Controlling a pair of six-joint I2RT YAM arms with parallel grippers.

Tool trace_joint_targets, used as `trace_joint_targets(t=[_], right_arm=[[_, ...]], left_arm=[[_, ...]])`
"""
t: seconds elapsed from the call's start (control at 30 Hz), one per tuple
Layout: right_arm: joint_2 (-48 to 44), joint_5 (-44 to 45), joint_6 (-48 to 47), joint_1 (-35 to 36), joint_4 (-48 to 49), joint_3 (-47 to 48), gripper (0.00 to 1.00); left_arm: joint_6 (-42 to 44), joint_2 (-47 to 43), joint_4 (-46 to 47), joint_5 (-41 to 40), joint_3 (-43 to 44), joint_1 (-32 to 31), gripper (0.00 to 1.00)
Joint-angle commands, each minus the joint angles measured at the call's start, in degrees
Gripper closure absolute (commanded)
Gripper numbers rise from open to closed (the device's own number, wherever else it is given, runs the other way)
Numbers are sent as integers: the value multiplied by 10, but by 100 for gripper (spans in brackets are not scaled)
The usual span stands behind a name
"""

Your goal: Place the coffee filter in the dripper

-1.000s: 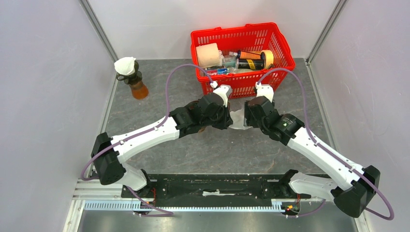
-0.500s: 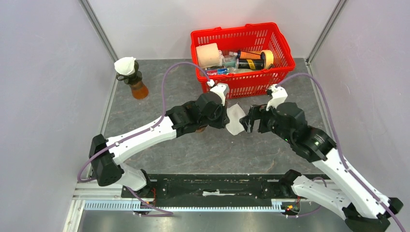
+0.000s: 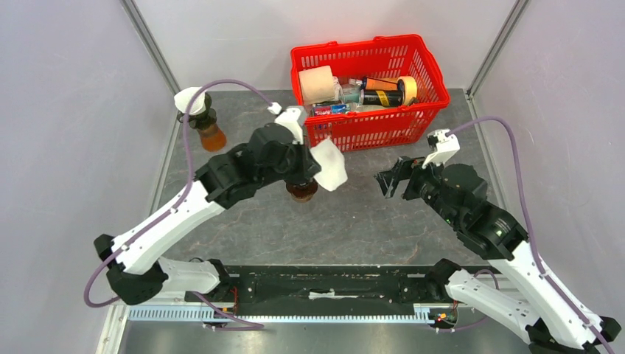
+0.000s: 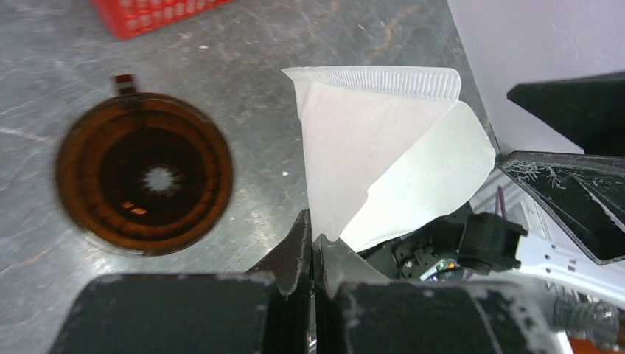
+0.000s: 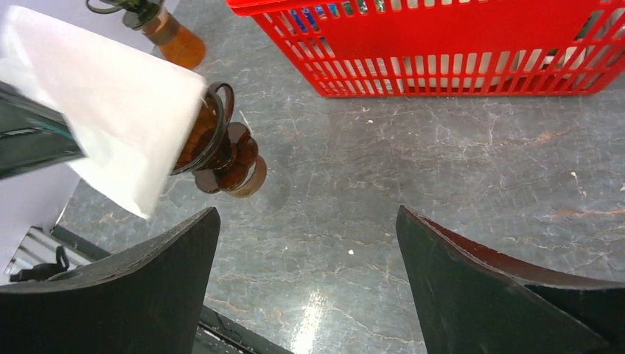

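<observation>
Dripper (image 4: 145,183) is sitting upright on the surface. Left hand (image 4: 313,236) is clamping the coffee filter (image 4: 383,162) by the edge of its wide, open end, just right of it. I'm aiming to centre the filter over the mouth, then lower. Right hand (image 3: 390,183) is hanging open, well apart.

The coffee filter (image 4: 368,147) is white, dripper (image 4: 144,181) amber, basket (image 3: 368,131) red, table (image 3: 354,221) veined grey.

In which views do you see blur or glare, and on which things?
Left wrist: the amber dripper looks blurred, while the coffee filter is sharp. Right wrist: a bright glare patch lies on the table near the bottom edge. Top external: even light, no strong glare.
</observation>
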Motion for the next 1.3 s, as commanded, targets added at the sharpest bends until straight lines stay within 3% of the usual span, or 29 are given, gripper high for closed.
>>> trace_joint_targets(t=[0.0, 0.3, 0.43, 0.83, 1.03, 1.1, 1.17, 1.27], right_arm=[[38, 36, 25, 0, 30, -7, 3], [128, 41, 50, 0, 44, 35, 3], [139, 43, 50, 0, 50, 38, 3], [203, 28, 35, 0, 77, 90, 3], [230, -9, 12, 0, 100, 98, 3], [238, -45, -6, 0, 115, 102, 3], [252, -90, -22, 0, 120, 118, 3], [279, -148, -34, 0, 119, 153, 3]], left_arm=[[-39, -29, -79, -9, 20, 49, 98], [-54, -54, -113, 41, -19, 132, 98], [-57, -39, -96, 112, -46, 178, 98], [-67, -23, -92, 191, -80, 199, 98], [-65, -22, -111, 157, -78, 207, 97], [-66, -23, -110, 149, -75, 208, 87], [-63, -27, -110, 142, -69, 209, 69], [-61, -45, -108, 135, -61, 209, 35]])
